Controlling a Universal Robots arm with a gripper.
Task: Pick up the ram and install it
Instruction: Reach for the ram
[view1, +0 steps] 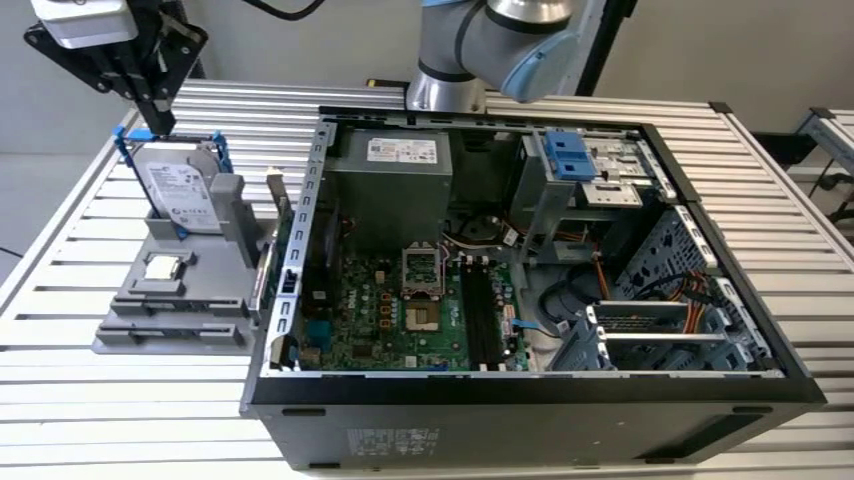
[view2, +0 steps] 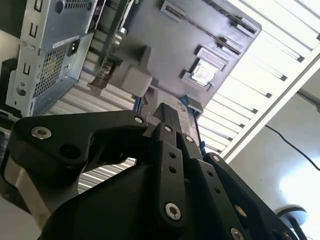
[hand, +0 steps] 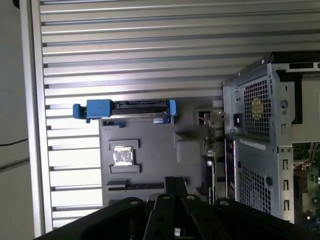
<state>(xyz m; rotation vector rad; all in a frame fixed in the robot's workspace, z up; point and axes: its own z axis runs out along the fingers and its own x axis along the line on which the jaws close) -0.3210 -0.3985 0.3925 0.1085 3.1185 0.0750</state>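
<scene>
Slatted silver metal forms the bench (view1: 80, 400), with a pale wall behind it. At the exterior view's far left the black two-fingered tool (view1: 160, 128) hangs from its arm just above the silver hard drive in its blue frame (view1: 180, 190). Its fingers are drawn together and grip nothing, as both wrist views also show. The drive stands upright at the back of a grey moulded plastic holder (view1: 174, 310), and a small square silver processor chip (view1: 163, 267) lies flat in a pocket in front of it. At the holder's front stands the ram (view1: 278, 200) — thin, narrow, dark circuit-board sticks, upright on their long edges, in long slots and well apart from the tool. Further right lies the open black-and-grey computer case (view1: 534, 400), on its side. Inside is a green motherboard (view1: 387, 320), with long black memory slots (view1: 483, 310) at its right — and a blue-fronted drive cage (view1: 571, 155) beyond.
</scene>
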